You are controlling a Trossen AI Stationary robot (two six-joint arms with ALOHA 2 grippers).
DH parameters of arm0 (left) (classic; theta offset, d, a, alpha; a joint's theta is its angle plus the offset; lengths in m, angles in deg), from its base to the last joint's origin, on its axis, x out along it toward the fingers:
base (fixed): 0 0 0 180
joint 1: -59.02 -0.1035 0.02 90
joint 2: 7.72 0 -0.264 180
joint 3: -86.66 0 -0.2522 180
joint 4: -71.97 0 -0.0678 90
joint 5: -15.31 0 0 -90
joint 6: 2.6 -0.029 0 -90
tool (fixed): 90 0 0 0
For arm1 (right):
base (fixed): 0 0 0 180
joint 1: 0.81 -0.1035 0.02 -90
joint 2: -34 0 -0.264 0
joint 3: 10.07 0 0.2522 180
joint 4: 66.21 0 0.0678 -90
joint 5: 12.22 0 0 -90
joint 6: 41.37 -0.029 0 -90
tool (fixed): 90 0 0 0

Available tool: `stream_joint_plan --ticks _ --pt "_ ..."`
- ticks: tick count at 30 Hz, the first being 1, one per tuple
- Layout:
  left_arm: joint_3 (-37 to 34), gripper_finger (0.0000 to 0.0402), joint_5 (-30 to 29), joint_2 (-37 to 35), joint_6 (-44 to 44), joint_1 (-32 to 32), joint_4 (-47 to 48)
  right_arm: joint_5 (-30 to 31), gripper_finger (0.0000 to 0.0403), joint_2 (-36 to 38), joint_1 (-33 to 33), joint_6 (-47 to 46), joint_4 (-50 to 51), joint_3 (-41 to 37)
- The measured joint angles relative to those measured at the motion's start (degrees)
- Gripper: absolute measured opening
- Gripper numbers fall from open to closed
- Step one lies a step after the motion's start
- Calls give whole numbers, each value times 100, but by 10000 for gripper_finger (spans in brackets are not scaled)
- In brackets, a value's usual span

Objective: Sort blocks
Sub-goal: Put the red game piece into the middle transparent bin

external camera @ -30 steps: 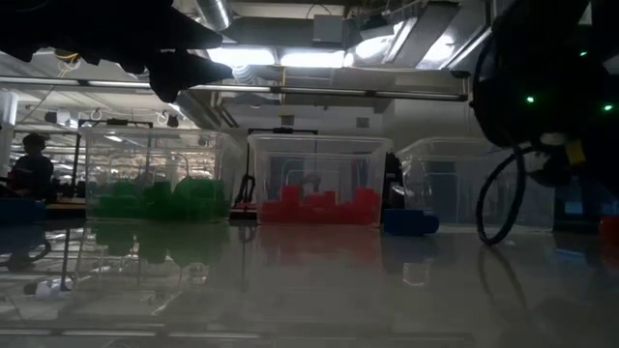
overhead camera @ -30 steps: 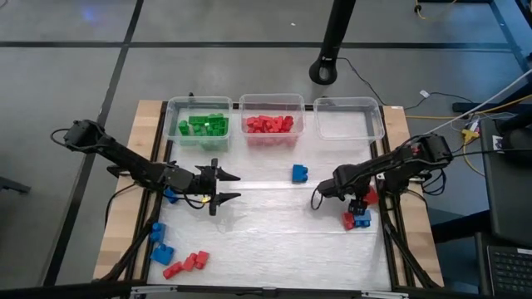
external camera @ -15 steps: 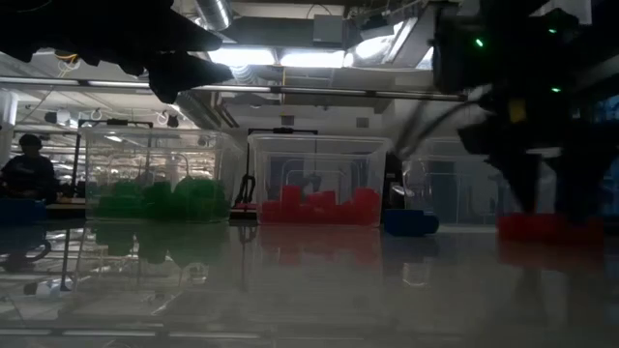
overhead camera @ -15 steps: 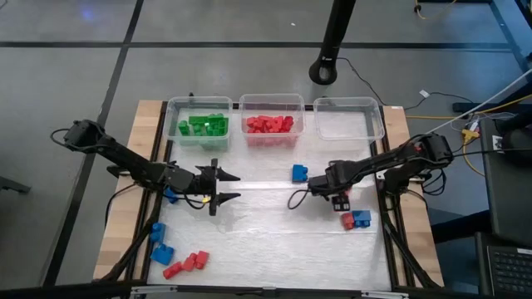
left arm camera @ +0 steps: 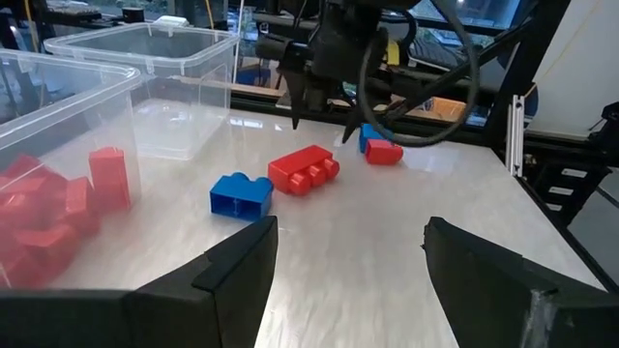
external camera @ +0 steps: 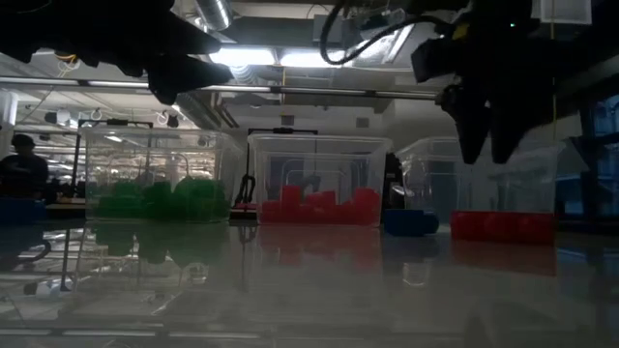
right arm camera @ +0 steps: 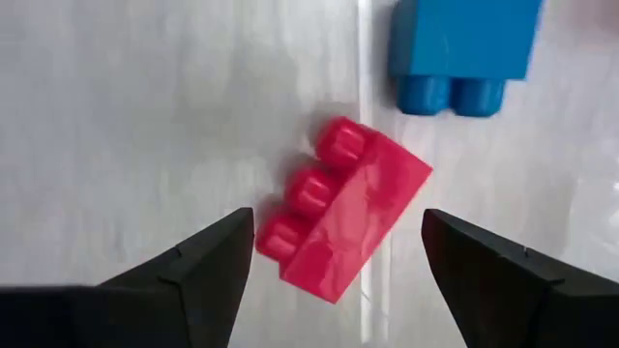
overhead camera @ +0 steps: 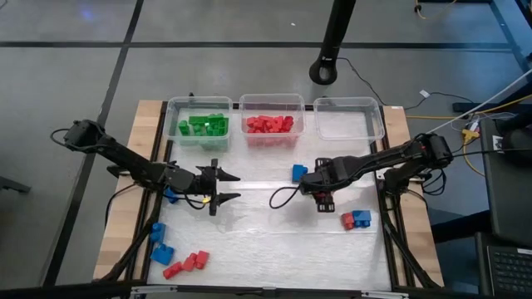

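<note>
Two dark robot arms, as we see them

We see the left arm (overhead camera: 125,159) and the right arm (overhead camera: 391,162) made of black, slim segments with rounded joints. A black cable loops out near the right gripper (overhead camera: 324,202). The left gripper (overhead camera: 226,188) has two pointed black fingers (left arm camera: 232,280), flat and angular, with a matte plastic surface.

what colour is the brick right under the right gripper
Red; the brick shows best in the right wrist view, between the open right gripper fingers.

Grey floor (overhead camera: 208,58) surrounds the tabletop (overhead camera: 266,241); a black stand base (overhead camera: 326,71) sits at twelve o'clock, ceiling lights (external camera: 290,56) glow overhead.
</note>
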Motion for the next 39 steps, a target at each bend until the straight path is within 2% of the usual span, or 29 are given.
stream_joint_plan --ticks 4,9,15,20,35,39 --pt "0 245 0 0 2 0 36 148 298 -4 -28 -256 -438 -326" --pt "0 245 2 0 31 -1 128 148 298 -4 -22 -1004 -578 -696" --pt "0 245 2 0 46 0 130 442 298 -4 -17 -1721 -930 -1166" --pt "0 245 2 0 70 -2 128 399 298 -2 -17 -1784 -1637 -1424" --pt "0 245 4 0 112 4 126 525 298 -36 7 -1575 -1888 -1415" --pt "0 245 4 0 114 4 121 149 298 -25 110 -1418 -1895 -1415"
